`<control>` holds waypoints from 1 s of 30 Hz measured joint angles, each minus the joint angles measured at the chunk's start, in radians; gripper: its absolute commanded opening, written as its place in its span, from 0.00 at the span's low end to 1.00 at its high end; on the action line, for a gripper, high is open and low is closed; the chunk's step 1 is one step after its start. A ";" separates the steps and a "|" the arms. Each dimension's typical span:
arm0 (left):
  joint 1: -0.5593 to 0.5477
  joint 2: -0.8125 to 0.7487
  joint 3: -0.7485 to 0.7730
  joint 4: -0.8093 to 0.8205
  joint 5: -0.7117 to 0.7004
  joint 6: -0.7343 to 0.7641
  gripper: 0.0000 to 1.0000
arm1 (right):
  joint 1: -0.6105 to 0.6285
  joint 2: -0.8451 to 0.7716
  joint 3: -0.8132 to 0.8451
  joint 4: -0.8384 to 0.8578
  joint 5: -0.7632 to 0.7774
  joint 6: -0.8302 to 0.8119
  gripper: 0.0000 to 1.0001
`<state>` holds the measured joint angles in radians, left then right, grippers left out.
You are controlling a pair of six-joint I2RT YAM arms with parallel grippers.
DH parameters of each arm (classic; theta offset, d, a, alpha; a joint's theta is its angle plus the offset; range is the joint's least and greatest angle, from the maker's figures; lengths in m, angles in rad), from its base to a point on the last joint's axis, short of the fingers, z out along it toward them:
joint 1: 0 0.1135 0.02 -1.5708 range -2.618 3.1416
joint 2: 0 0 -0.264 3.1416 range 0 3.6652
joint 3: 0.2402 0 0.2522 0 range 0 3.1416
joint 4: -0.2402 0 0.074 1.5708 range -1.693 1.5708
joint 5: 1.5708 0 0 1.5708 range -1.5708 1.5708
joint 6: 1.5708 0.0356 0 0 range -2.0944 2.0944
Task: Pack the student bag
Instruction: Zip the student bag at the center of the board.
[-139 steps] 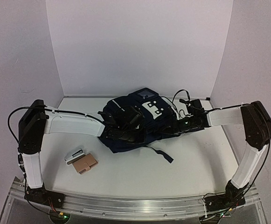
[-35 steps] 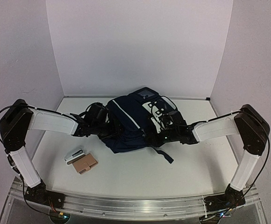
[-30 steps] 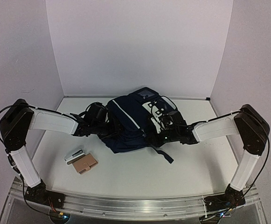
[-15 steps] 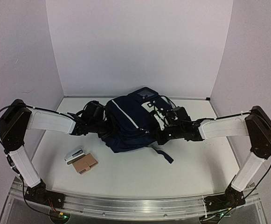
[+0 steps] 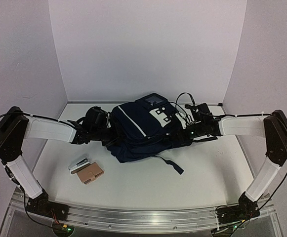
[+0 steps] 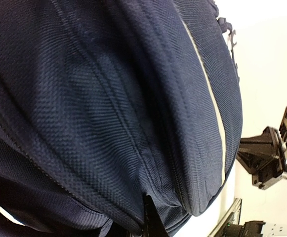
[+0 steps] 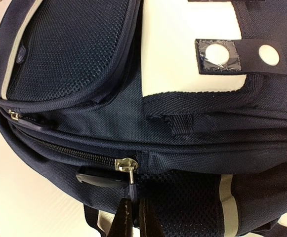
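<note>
Right gripper (image 7: 132, 219) narrowed onto zipper pull (image 7: 130, 177), likely to open the student bag (image 5: 136, 136), lying mid-table toward the far wall. Left gripper (image 5: 105, 132) pressed against its left flank, probably bracing; spread impossible to tell.

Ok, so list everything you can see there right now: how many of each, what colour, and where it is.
student bag: one, dark navy with white piping and a white patch, lying mid-table between the arms.
small flat item: one, white and silver, near-left part of the table; too small to identify.
tan item: one, tan-brown, flat, right beside the white one.
table: one, white.
left tool: one, dark, against the bag's left side; open or shut unclear.
right tool: one, dark, shut on a zipper pull at the bag's right side.
</note>
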<state>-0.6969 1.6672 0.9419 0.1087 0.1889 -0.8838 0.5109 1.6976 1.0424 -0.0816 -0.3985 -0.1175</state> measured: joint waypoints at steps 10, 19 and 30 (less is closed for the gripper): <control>-0.009 -0.097 -0.002 -0.134 -0.065 0.117 0.69 | -0.085 0.018 0.062 -0.090 -0.060 0.011 0.61; -0.106 -0.156 0.064 -0.216 -0.144 0.200 0.73 | -0.049 0.008 0.098 -0.124 -0.215 0.054 0.72; -0.139 -0.016 0.091 -0.161 -0.207 0.151 0.71 | 0.093 0.198 0.237 -0.047 -0.277 0.164 0.72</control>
<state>-0.8364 1.6510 1.0330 -0.0522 -0.0179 -0.7330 0.6040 1.8951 1.2791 -0.1282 -0.6755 0.0468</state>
